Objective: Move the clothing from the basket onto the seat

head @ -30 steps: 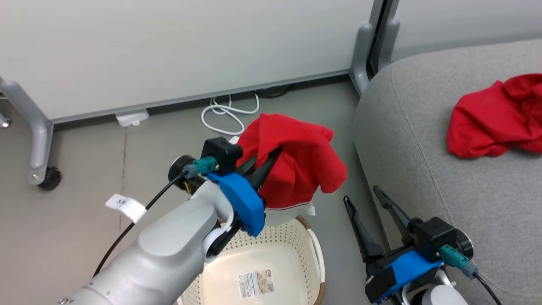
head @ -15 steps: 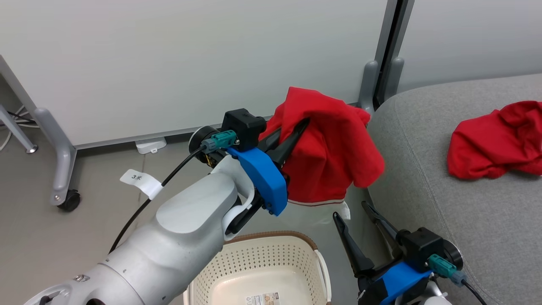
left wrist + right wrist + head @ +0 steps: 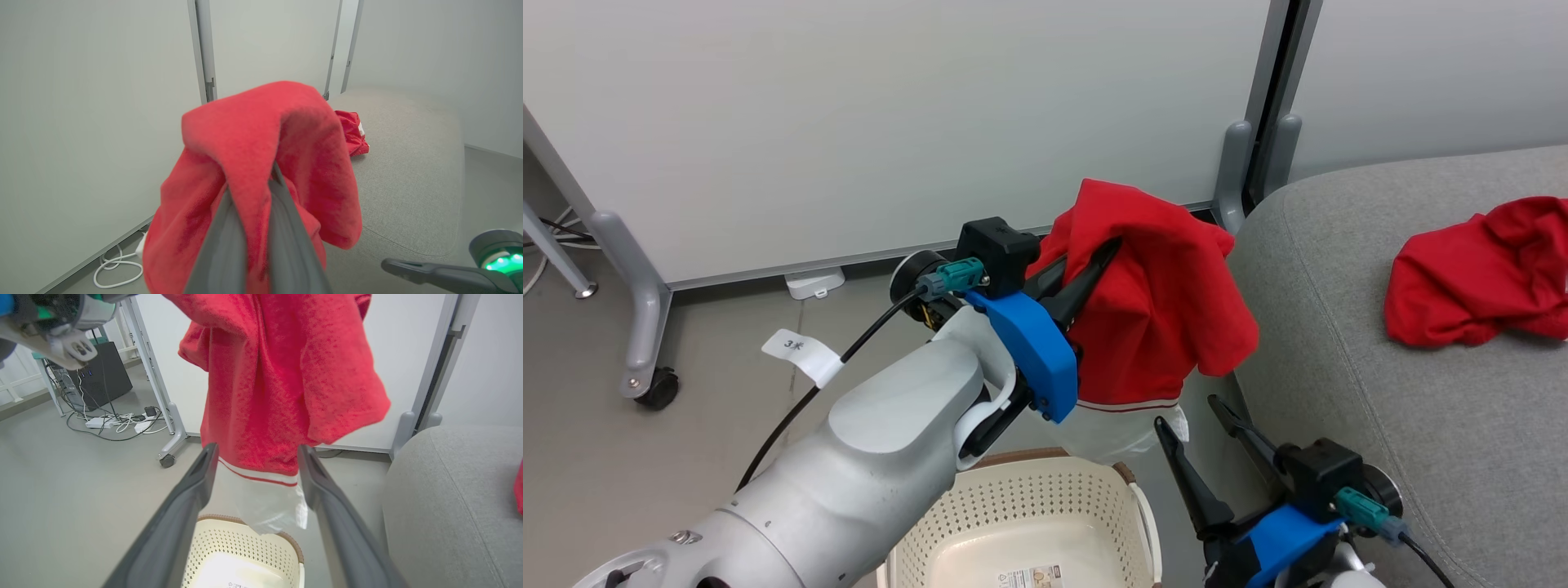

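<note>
Left gripper (image 3: 1086,255): fingers clamping red garment (image 3: 1160,302), which is dangling above the basket (image 3: 1029,490), beside the seat (image 3: 1380,392). Second garment (image 3: 1478,273): lying on the seat. Right gripper (image 3: 1187,411): fingers hanging apart.

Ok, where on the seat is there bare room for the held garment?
The seat is bare from its rounded edge across to the lying garment, and on the robot's side of it. Crowded only at that garment.

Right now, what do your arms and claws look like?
The left arm is smooth pale grey, trailing a black cable with a white tag. The left claw and right claw each have two long dark fingers, a blue bracket and a teal plug.
</note>
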Controlling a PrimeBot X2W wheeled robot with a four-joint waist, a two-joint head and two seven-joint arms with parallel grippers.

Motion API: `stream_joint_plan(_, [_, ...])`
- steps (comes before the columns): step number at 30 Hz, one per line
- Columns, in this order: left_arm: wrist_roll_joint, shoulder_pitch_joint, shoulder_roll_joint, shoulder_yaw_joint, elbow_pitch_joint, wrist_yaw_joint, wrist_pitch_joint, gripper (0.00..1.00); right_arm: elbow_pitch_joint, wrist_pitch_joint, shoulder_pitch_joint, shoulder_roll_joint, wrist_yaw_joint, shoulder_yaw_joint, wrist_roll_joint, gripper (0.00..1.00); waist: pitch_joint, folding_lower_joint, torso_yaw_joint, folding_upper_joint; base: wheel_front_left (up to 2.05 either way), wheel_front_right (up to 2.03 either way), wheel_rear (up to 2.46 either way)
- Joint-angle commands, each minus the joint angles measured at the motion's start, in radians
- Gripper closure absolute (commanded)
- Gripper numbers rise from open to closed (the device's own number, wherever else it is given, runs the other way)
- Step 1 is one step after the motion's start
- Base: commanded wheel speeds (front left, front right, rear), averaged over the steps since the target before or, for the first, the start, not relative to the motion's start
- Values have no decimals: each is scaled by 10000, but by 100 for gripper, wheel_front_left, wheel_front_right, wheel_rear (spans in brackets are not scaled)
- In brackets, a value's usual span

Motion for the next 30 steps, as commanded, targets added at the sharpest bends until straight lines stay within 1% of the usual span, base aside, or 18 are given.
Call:
stream_joint_plan(1, [-61,-195,7,-15,42,-13,-72,100,109,89,-309,-20,3,177,79,0,31,0,-11,-1,0,0,0])
stream_joint_plan(5, [-86,-251,-50,-36,58,-13,-80,100,570,264,-976,-22,3,469,340,0,130,0,-35,-1,0,0,0])
stream_joint_plan(12, [-83,-388,-143,-102,11,-13,-78,100,1842,417,-2263,-20,5,893,871,0,239,0,37,-1,0,0,0])
stream_joint_plan(26, [-82,-434,-366,-280,-206,-13,-76,100,4898,-191,-4783,-22,5,2030,2222,0,297,0,179,-1,0,0,0])
stream_joint_plan(30, [-108,-436,-440,-334,-300,-14,-77,100,5564,-391,-5370,-17,5,2423,2600,0,345,0,195,-1,0,0,0])
